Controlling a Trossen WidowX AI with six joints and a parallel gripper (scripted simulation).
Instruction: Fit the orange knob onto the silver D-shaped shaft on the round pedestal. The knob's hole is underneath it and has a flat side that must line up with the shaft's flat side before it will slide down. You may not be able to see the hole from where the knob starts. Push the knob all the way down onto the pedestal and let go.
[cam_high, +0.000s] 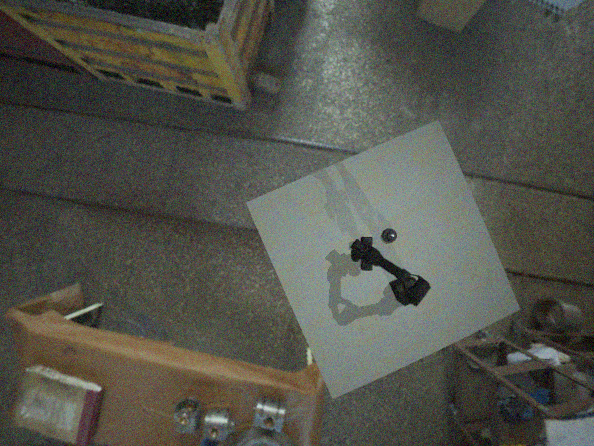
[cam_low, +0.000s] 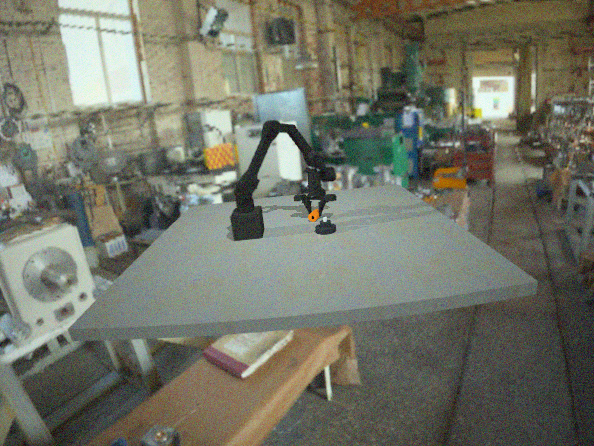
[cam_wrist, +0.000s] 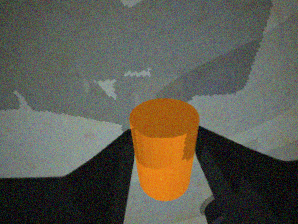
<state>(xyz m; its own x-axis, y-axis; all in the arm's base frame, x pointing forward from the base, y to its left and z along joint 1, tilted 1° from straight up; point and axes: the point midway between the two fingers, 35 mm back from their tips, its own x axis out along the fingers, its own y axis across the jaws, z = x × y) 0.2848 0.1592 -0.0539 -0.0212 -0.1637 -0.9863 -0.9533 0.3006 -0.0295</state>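
The orange knob (cam_low: 313, 216) (cam_wrist: 165, 160) lies on its side, low at the table. In the exterior view its end with the dark hole faces the camera. My gripper (cam_low: 314, 212) (cam_wrist: 162, 132) points down and is shut on the knob, one finger on each side in the wrist view. The dark round pedestal (cam_high: 389, 236) (cam_low: 326, 229) stands close beside the gripper, with the small silver shaft (cam_low: 325, 219) upright on it. Only a sliver of the pedestal shows in the wrist view, behind the right finger. In the top view the arm hides the knob. The flat sides cannot be made out.
The grey square table (cam_high: 430, 165) (cam_low: 300, 295) carries the arm's base (cam_high: 410, 290) (cam_low: 247, 224), which is to the left of the pedestal in the exterior view. Arm shadows lie across the table. Workshop furniture and machines stand around it.
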